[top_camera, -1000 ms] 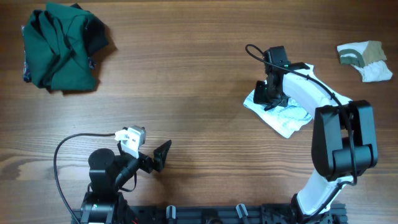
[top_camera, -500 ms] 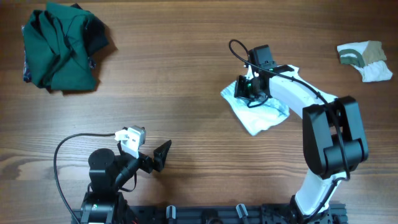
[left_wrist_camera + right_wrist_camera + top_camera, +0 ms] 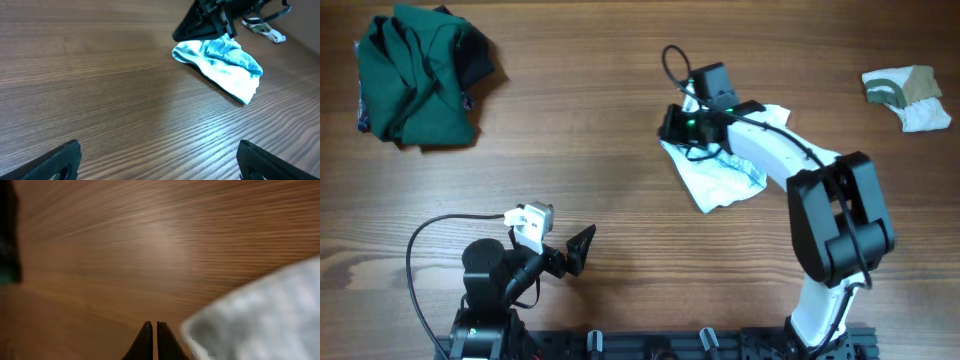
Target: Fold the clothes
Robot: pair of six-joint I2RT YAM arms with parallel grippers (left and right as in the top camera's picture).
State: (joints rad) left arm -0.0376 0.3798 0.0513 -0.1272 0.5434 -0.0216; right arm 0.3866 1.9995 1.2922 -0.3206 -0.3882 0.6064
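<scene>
The pale blue-and-white striped garment lies crumpled right of the table's middle, also seen in the left wrist view and blurred in the right wrist view. My right gripper is at its far-left corner, jaws shut, with the cloth trailing from beside the fingers. My left gripper stays near the front edge, wide open over bare wood. The dark green garment is bunched at the far left. The white-and-olive piece lies at the far right.
The brown wooden table spreads between the garments. A black cable loops above the right wrist. The right arm's base stands at the front right, the left arm's base at the front left.
The right gripper has moved left and slightly away from the front edge, dragging the striped garment with it. The left arm has not moved.
</scene>
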